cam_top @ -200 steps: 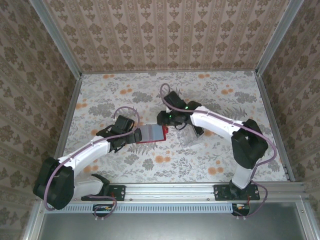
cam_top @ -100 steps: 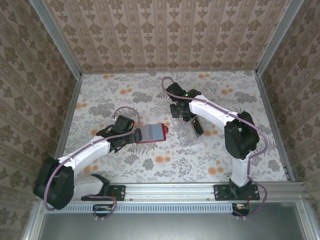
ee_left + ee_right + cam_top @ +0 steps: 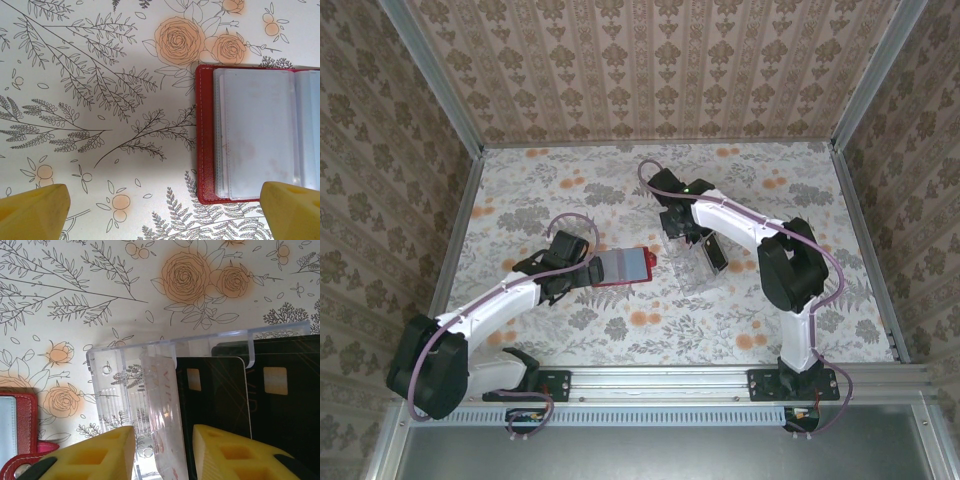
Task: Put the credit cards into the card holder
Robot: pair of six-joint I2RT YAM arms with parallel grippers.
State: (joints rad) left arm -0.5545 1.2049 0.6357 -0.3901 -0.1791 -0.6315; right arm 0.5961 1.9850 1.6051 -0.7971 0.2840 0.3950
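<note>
**Right gripper** (image 3: 164, 452): jaws partly closed and holding nothing, above the clear tray (image 3: 117, 390). Its yellow fingertips (image 3: 95, 455) straddle a see-through partition. The nearest of the credit cards (image 3: 215, 395) is just beside the right-hand fingertip.

**Location of the cards:** two cards sit in neighbouring compartments of the tray, the nearer overlapping the farther. Whether they lie flat or lean cannot be told. The tray rests just right of the middle of the tabletop (image 3: 570, 190), well away from every edge.

**Handling (judged):** each card is probably very light, thin and stiff with a little spring. Its glossy face is likely slippery under hard fingertips. A card face set against the tray wall offers little purchase. The better hold appears to be a pinch across the thickness at an exposed edge, squarely enough that the card does not pivot or squirt out. Breakage is unlikely; slipping and snagging on a partition are the likelier faults.

**Appearance:** black and shiny with rounded corners. Each card has a pale square patch near one end and faint golden lines across the face.

**Card holder** (image 3: 205, 135): red, lying open with greyish clear sleeves upward. It is just left of the tray, near the middle of the tabletop.

**Left gripper** (image 3: 162, 215): jaws spread fully and empty, at the holder's left edge.
</note>
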